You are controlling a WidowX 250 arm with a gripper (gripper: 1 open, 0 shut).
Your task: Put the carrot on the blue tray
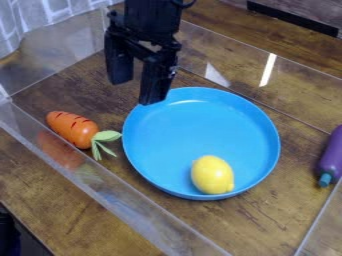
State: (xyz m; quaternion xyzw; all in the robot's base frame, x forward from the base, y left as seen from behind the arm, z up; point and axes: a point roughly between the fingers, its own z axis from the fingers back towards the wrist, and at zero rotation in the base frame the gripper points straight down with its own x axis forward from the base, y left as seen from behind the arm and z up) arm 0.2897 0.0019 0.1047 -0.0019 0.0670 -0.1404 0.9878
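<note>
A: Which items lie nearest the camera?
B: The yellow lemon (213, 175), resting on the blue tray (201, 143) at its near side.

A: State the location of the carrot (74, 128).
B: It lies on the bench (70, 88), left of the tray in the view, green leaves pointing toward the rim and close to it. A clear wall (100, 190) runs along the near side.

A: And the purple toy (331, 158)?
B: At the right edge of the view, on the bench.

A: Describe the arm pose.
B: The arm (154, 12) enters from the top, beyond the carrot. The gripper (138, 90) points downward above the bench, near the tray's far-left rim. Its jaws are open, fingers apart, holding nothing.
</note>
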